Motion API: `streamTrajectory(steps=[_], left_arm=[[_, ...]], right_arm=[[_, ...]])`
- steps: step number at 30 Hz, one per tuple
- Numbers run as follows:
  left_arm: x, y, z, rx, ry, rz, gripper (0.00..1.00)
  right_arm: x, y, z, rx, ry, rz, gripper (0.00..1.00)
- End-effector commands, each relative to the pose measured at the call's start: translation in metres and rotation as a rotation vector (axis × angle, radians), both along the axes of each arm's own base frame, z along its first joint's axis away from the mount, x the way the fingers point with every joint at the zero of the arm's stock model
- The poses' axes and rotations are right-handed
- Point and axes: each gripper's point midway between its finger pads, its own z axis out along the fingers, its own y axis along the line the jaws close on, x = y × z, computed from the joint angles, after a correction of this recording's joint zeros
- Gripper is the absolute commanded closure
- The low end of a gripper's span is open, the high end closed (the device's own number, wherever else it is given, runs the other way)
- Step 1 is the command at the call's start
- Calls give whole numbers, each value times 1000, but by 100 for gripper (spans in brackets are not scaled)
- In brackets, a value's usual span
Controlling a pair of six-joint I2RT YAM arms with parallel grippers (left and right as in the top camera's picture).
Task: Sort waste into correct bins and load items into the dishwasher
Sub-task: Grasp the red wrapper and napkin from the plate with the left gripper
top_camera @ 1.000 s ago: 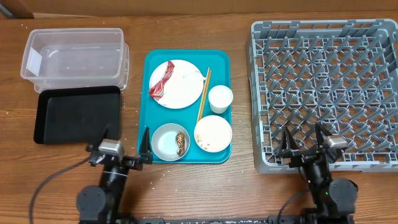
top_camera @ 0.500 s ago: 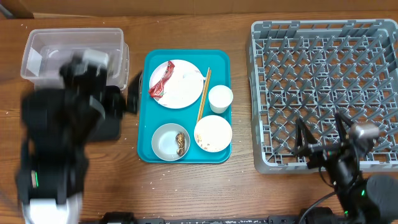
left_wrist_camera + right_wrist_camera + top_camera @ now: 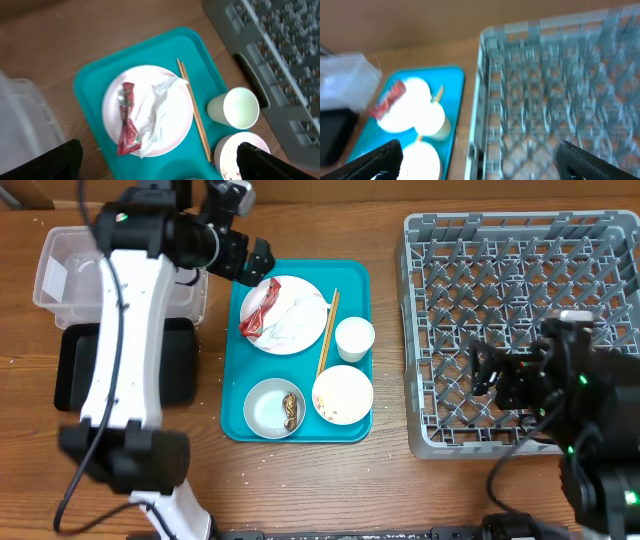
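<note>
Overhead: left gripper (image 3: 245, 240), wide open and empty, sits upper left by the plate (image 3: 285, 340); right gripper (image 3: 510, 370) is open over the grey rack (image 3: 520, 240), lower right
Left wrist: red wrapper (image 3: 127, 125) and napkin (image 3: 160, 107) lie on the plate, centre
Right wrist: jaws spread, empty; rack blurred at right

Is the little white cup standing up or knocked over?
Standing up: the cup shows its round open mouth from above, on the teal tray.

Crumpled red wrapper (image 3: 257, 311), napkin (image 3: 298, 313) on plate (image 3: 282, 341)
</note>
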Motion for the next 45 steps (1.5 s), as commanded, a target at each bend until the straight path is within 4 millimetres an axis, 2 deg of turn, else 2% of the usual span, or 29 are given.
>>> streamTrajectory(steps=[1, 6, 11, 14, 19, 25, 28, 29, 31, 36, 39, 41, 43, 45], left_arm=[[6, -19, -19, 19, -9, -165, 0], [21, -15, -89, 200, 104, -156, 0], [25, -28, -142, 229, 196, -190, 0], [29, -16, -171, 331, 243, -149, 0], [32, -11, -205, 358, 305, -94, 0], [19, -26, -245, 376, 386, -142, 0], [13, -37, -258, 387, 409, -172, 1], [12, -41, -260, 391, 410, -180, 7], [12, -43, -261, 406, 402, -185, 26], [12, -44, -260, 412, 401, -179, 95], [18, -32, -254, 440, 403, -57, 96], [25, -25, -235, 428, 395, 12, 96], [34, -20, -205, 401, 369, 71, 96], [44, -10, -164, 368, 317, 130, 96]], right_arm=[[3, 0, -10, -2, 65, 1, 0], [6, 0, -38, -7, 191, 1, 0], [14, 1, -53, -10, 252, 1, 0], [16, 1, -60, -10, 279, 1, 0], [18, 1, -66, -11, 303, 1, 0], [18, 1, -66, -11, 302, 1, 0], [19, 1, -65, -11, 299, 1, 0], [19, 1, -65, -11, 299, 1, 0], [19, 1, -65, -11, 299, 1, 0], [19, 1, -65, -11, 299, 1, 0], [19, 1, -65, -11, 299, 1, 0], [18, 1, -65, -11, 299, 1, 0], [19, 1, -65, -11, 299, 1, 0], [19, 1, -65, -11, 299, 1, 0]])
